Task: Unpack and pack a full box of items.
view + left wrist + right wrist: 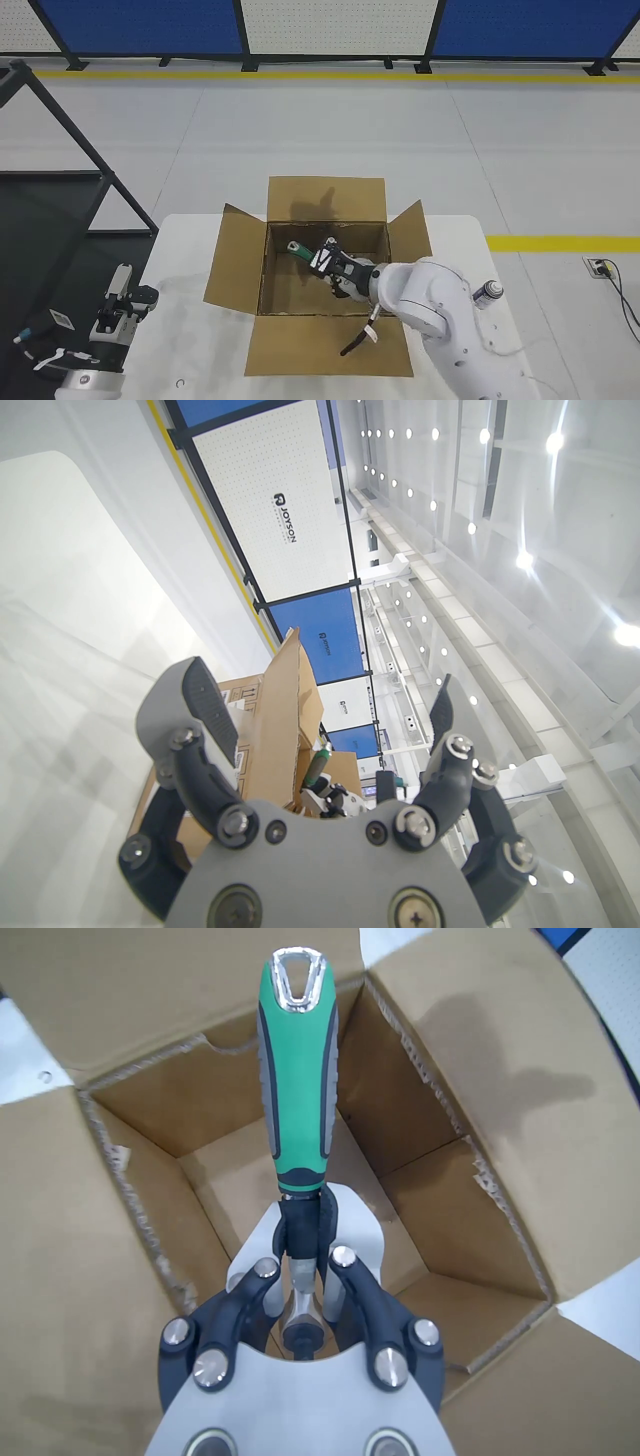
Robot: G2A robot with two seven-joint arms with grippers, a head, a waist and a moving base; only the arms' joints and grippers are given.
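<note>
Left gripper (122, 300) at the table's left edge, about 8 o'clock from the cardboard box (262, 282), well apart from it, fingers spread wide and empty. A slim dark cable from the right arm hangs over the box's near flap at 6 o'clock. Right gripper (305, 1223) over the box interior, fingers closed narrowly on the metal neck of the ratchet wrench (299, 1078), just below its green handle. The wrench's long axis runs on from the gripper's own line, handle pointing away toward 10 o'clock in the top view, at the far-left corner. The visible box floor beneath is bare cardboard. Judgement: the right arm is far nearer. The wrench lies slantwise to the walls, so lowering or lifting it turns on keeping the handle tip off the far wall.
</note>
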